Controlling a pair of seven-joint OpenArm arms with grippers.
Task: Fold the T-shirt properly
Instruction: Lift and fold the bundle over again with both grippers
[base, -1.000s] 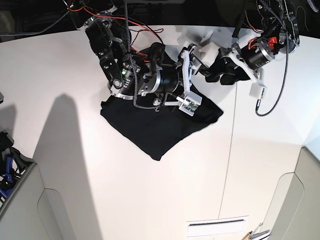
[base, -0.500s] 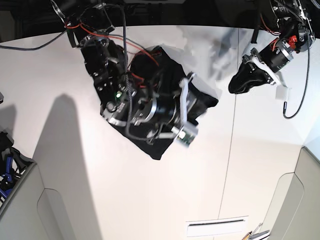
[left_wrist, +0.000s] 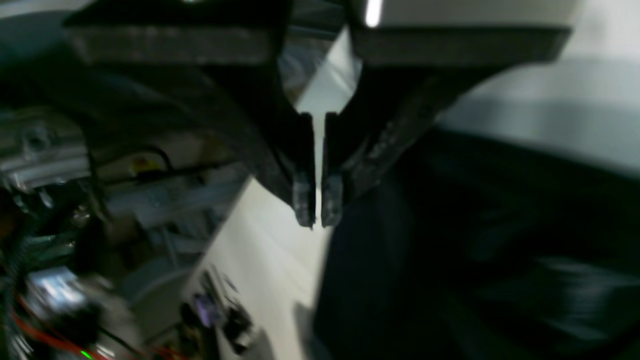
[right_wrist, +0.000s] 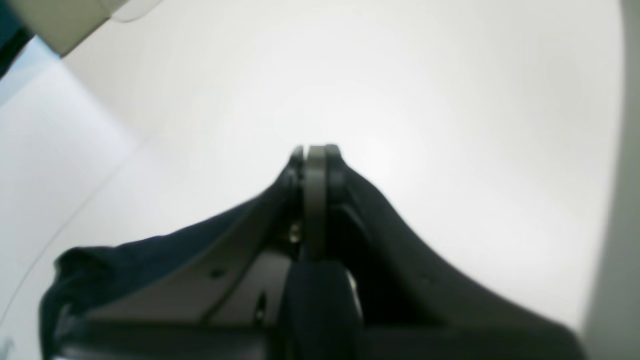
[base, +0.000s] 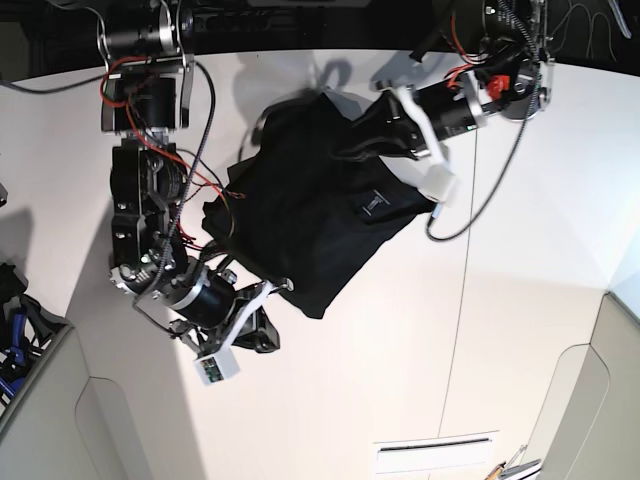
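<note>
The black T-shirt (base: 300, 210) lies rumpled on the white table (base: 520, 300), its pale label mark (base: 372, 203) facing up. My right gripper (base: 268, 330) is at the shirt's near edge, well above the table. In the right wrist view its fingers (right_wrist: 315, 155) are shut, and dark fabric (right_wrist: 115, 265) lies beyond them. My left gripper (base: 368, 138) hovers over the shirt's far right part. In the blurred left wrist view its fingers (left_wrist: 316, 210) stand almost together with nothing between them, beside the shirt's edge (left_wrist: 450, 260).
A bin with blue items (base: 15, 340) stands at the left edge. Grey panels (base: 60, 420) flank the table's front. A seam (base: 463, 270) runs down the table and a slot (base: 432, 456) lies near the front. Loose cables (base: 500, 190) hang from the left arm.
My right arm has swung from the shirt's middle down to its near edge. My left arm has come back from the far right over the shirt. The shirt reaches about as far back as before.
</note>
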